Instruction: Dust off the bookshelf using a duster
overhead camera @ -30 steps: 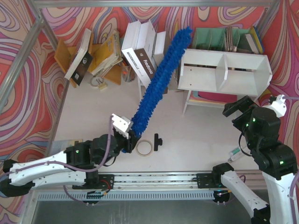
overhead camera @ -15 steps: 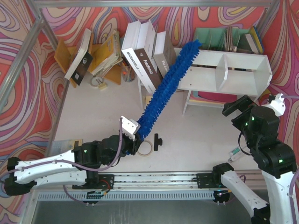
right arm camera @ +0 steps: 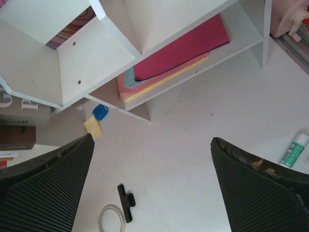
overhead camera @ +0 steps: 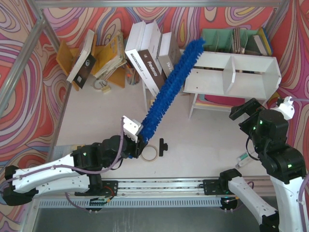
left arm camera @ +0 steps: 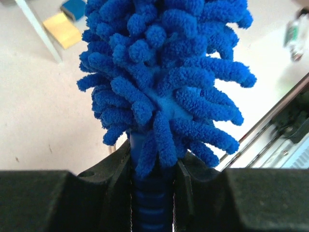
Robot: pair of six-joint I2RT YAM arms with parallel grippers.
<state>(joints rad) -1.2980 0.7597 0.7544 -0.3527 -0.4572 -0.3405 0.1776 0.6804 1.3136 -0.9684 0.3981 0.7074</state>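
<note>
The white bookshelf (overhead camera: 251, 63) stands at the back right with two open compartments; it also shows in the right wrist view (right arm camera: 87, 58). The long blue fluffy duster (overhead camera: 169, 89) slants from my left gripper (overhead camera: 137, 142) up to the shelf's top left corner, its tip touching there. In the left wrist view my left gripper (left arm camera: 153, 186) is shut on the ribbed blue handle of the duster (left arm camera: 164, 72). My right gripper (overhead camera: 244, 113) is open and empty, hovering in front of the shelf's right leg; in the right wrist view (right arm camera: 152, 188) its jaws stand wide apart.
A tape ring (overhead camera: 149, 153) and black clip (overhead camera: 162, 146) lie by my left gripper. White books (overhead camera: 149, 58) lean left of the shelf. A yellow-orange rack (overhead camera: 96, 58) is back left, a teal organizer (overhead camera: 231, 38) behind the shelf. A glue stick (overhead camera: 243, 158) lies right.
The duster swung right from above the books to the shelf's left corner, then drew back slightly left. My left gripper shifted a little. My right arm has not moved.
</note>
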